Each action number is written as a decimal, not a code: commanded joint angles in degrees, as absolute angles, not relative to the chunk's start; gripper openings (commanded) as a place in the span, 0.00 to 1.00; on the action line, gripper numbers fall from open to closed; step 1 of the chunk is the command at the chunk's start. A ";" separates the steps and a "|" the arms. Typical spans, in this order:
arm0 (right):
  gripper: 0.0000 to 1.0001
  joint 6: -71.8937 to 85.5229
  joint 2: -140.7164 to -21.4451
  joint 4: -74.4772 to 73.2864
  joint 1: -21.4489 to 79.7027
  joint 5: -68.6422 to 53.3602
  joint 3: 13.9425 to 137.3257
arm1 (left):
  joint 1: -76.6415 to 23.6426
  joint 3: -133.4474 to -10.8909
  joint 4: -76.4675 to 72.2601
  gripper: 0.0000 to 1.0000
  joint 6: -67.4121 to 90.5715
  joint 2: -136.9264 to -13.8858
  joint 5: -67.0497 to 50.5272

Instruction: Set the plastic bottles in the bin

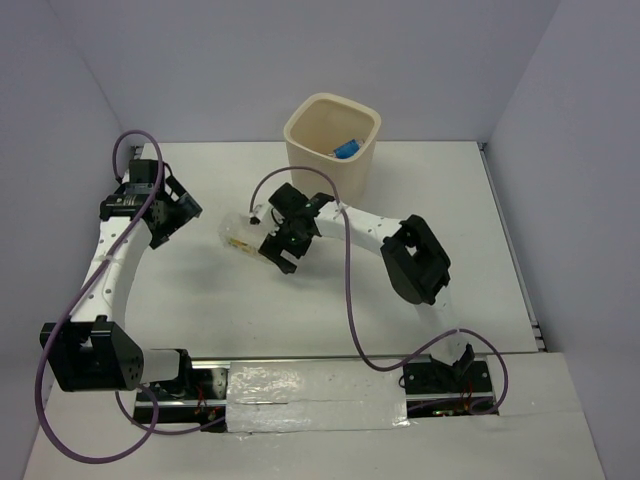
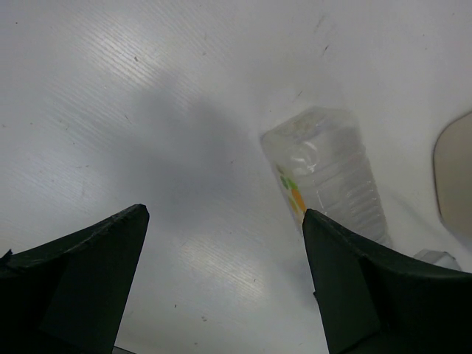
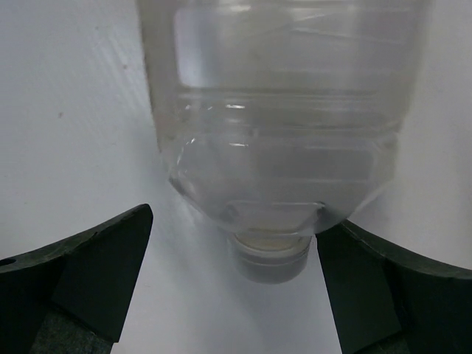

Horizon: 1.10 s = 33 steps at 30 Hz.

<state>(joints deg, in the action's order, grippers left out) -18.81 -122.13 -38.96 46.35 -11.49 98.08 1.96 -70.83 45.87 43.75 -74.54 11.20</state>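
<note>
Overhead looking down, wrists close-up — all sharing the bottle [image 1: 240, 236]

The white table [image 1: 460, 200] carries the bin [image 1: 320, 170], upright at the middle of its far edge. A clear bottle [image 1: 238, 236] lies on its side near the table's middle.

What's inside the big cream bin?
A blue-labelled bottle seems to lie inside the bin. The bin's near wall hides part of the bottom, so anything lying there cannot be seen.
</note>
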 commanded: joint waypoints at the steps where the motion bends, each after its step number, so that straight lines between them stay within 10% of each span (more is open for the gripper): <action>1: 0.97 -16.09 -117.95 -37.44 48.78 -13.54 96.42 | 2.37 -70.66 45.35 0.99 42.98 -73.30 11.08; 33: 1.00 20.20 -118.65 -33.57 50.89 -0.09 98.18 | 2.72 -69.43 43.77 0.99 42.45 -74.00 9.67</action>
